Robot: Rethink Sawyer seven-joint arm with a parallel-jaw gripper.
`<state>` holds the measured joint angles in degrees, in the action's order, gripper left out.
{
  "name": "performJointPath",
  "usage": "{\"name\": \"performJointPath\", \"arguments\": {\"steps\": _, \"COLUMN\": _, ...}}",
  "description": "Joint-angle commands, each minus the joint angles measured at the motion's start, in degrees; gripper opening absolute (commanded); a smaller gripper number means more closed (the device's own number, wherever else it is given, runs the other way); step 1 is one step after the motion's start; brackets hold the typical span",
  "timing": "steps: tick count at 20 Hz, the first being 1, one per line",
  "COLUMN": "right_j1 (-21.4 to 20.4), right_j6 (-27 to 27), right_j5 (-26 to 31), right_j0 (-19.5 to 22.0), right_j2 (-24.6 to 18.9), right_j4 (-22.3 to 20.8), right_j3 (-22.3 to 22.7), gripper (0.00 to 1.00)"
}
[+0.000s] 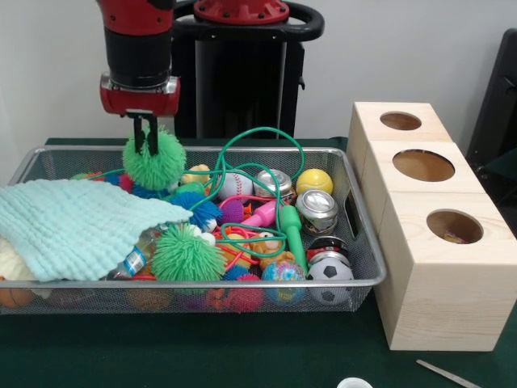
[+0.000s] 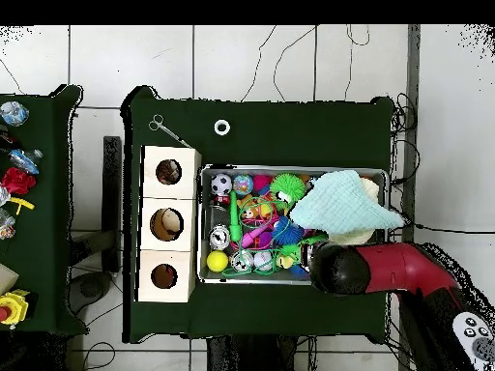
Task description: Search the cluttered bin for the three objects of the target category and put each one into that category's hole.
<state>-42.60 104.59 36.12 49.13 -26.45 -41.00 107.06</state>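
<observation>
My pincer (image 1: 146,145) clamped on green fuzzy ball (image 1: 153,160), ball raised above wire bin (image 1: 365,242) at its far side, second green fuzzy ball (image 1: 186,254) inside bin, beside mint cloth (image 1: 77,226)

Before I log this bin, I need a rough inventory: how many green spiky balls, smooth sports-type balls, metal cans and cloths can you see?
Green spiky balls: 2, one between the gripper fingers, one in the bin
Smooth balls: 4, baseball, yellow ball, soccer ball, basketball
Metal cans: 3
Cloths: 1
Total: 10
</observation>
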Motion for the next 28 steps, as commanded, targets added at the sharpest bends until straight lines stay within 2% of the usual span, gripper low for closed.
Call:
{"name": "performJointPath", "arguments": {"steps": 1, "right_j1": 2.4, "right_j6": -16.4, "right_j5": -1.5, "right_j0": 2.8, "right_j2": -7.4, "right_j4": -4.1, "right_j3": -6.5, "gripper": 0.00}}
{"name": "performJointPath", "arguments": {"steps": 4, "right_j1": 2.1, "right_j6": -16.8, "right_j5": -0.9, "right_j0": 3.9, "right_j2": -8.8, "right_j4": -4.0, "right_j3": -6.3, "gripper": 0.00}}
{"name": "performJointPath", "arguments": {"steps": 5, "right_j1": 2.1, "right_j6": -16.4, "right_j5": -0.7, "right_j0": 4.1, "right_j2": -9.3, "right_j4": -4.7, "right_j3": -6.3, "gripper": 1.00}}
{"name": "performJointPath", "arguments": {"steps": 8, "right_j1": 1.8, "right_j6": -10.1, "right_j5": -1.2, "right_j0": 2.5, "right_j2": -6.7, "right_j4": -4.3, "right_j3": -7.6, "gripper": 1.00}}
{"name": "performJointPath", "arguments": {"steps": 9, "right_j1": 1.4, "right_j6": -10.8, "right_j5": -1.9, "right_j0": 3.2, "right_j2": -7.8, "right_j4": -4.0, "right_j3": -7.4, "gripper": 1.00}}
{"name": "performJointPath", "arguments": {"steps": 10, "right_j1": 1.1, "right_j6": -13.6, "right_j5": -1.5, "right_j0": 3.9, "right_j2": -9.3, "right_j4": -4.0, "right_j3": -7.1, "gripper": 1.00}}
{"name": "performJointPath", "arguments": {"steps": 12, "right_j1": 0.0, "right_j6": -13.8, "right_j5": 0.8, "right_j0": 4.7, "right_j2": -10.7, "right_j4": -1.1, "right_j3": -5.5, "gripper": 1.00}}
{"name": "performJointPath", "arguments": {"steps": 15, "right_j1": -2.7, "right_j6": -12.9, "right_j5": 3.1, "right_j0": 3.6, "right_j2": -11.6, "right_j4": 0.6, "right_j3": -3.5, "gripper": 1.00}}
{"name": "performJointPath", "arguments": {"steps": 18, "right_j1": -3.8, "right_j6": -12.2, "right_j5": 5.4, "right_j0": 1.4, "right_j2": -12.8, "right_j4": 2.1, "right_j3": -3.7, "gripper": 1.00}}
{"name": "performJointPath", "arguments": {"steps": 23, "right_j1": -2.7, "right_j6": -8.9, "right_j5": 7.5, "right_j0": -4.3, "right_j2": -12.6, "right_j4": 2.8, "right_j3": -7.7, "gripper": 1.00}}
{"name": "performJointPath", "arguments": {"steps": 28, "right_j1": 1.3, "right_j6": -5.0, "right_j5": 6.9, "right_j0": -10.1, "right_j2": -9.7, "right_j4": 1.6, "right_j3": -13.5, "gripper": 1.00}}
